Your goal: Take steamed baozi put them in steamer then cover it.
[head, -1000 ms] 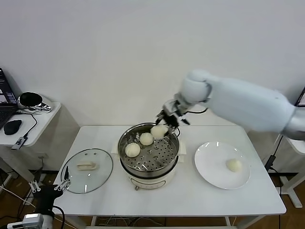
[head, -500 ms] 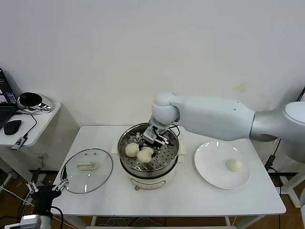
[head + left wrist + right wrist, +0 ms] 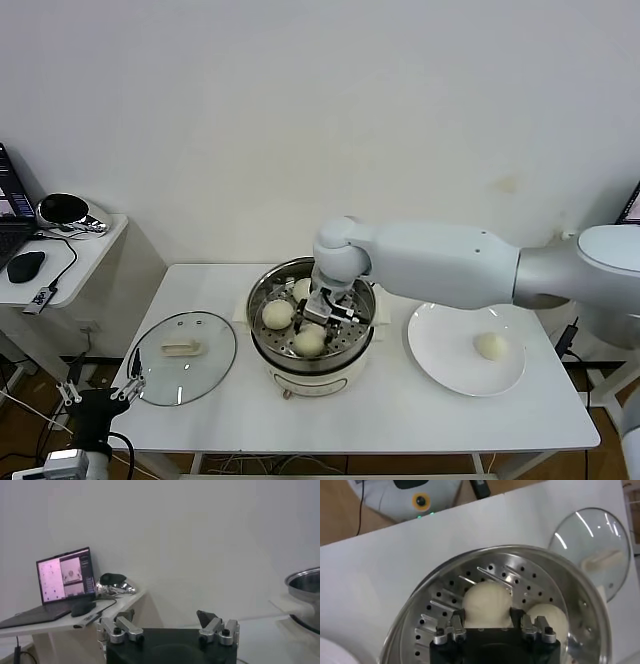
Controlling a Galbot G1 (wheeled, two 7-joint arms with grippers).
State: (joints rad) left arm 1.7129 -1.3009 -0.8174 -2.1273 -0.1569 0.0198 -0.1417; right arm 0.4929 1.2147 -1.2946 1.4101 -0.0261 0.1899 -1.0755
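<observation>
Right tool: the right tool (image 3: 322,314) hangs low inside the steamer (image 3: 268,292), its fingers either side of a baozi (image 3: 310,341) resting on the perforated tray. In the right wrist view the jaws look parted, barely clear of the bun's flanks, so I read it as letting go rather than gripping.
Left tool: the left tool (image 3: 169,630) sits parked raised beside the worktop's (image 3: 330,410) left corner, spread wide and empty.
Baozi: three lie in the steamer: this one at the near side, one (image 3: 278,314) to its left, one (image 3: 302,288) partly hidden behind the arm. The fourth baozi (image 3: 490,346) waits on the white plate (image 3: 440,340) to the steamer's right.
Cover: the glass cover (image 3: 183,358) lies flat on the worktop left of the steamer, handle up.
Handling: the buns look soft, light and easily dented, perhaps a little tacky; a gentle pinch across the widest sides should do. The cover looks heavier, breakable and slick on the glass, so I would take it by the cream handle (image 3: 181,349).
Change: a second ago the right tool carried this bun, clenched on it, above the steamer's far rim; half a second ago it was coming down among the others. Now the bun sits on the tray and the grip has slackened. Plate, cover and left tool are where they were.
</observation>
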